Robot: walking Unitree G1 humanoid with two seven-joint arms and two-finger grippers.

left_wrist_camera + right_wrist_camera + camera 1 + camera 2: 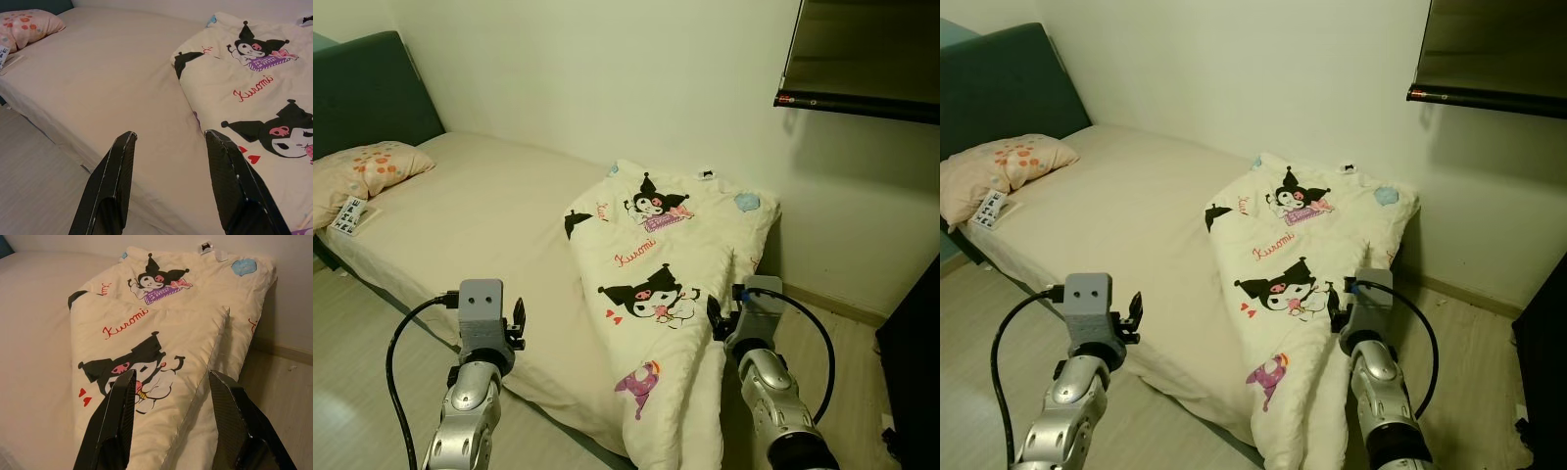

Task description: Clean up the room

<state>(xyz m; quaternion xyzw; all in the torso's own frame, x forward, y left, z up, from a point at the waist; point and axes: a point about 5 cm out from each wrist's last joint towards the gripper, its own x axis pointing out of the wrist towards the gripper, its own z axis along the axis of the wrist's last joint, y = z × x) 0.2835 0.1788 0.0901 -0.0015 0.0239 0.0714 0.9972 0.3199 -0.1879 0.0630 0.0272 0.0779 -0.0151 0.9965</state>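
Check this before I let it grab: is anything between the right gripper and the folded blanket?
Nothing visible. The right gripper, fingers apart, looks straight onto the blanket on the bed, with no object between them.

The bed (480, 211) is bare across its middle and left, open to reach from the near edge. A folded blanket (675, 284) covers its right end, draping over the near edge to the floor. A pillow (367, 171) sits far left; a dark cabinet (915, 362) blocks the right
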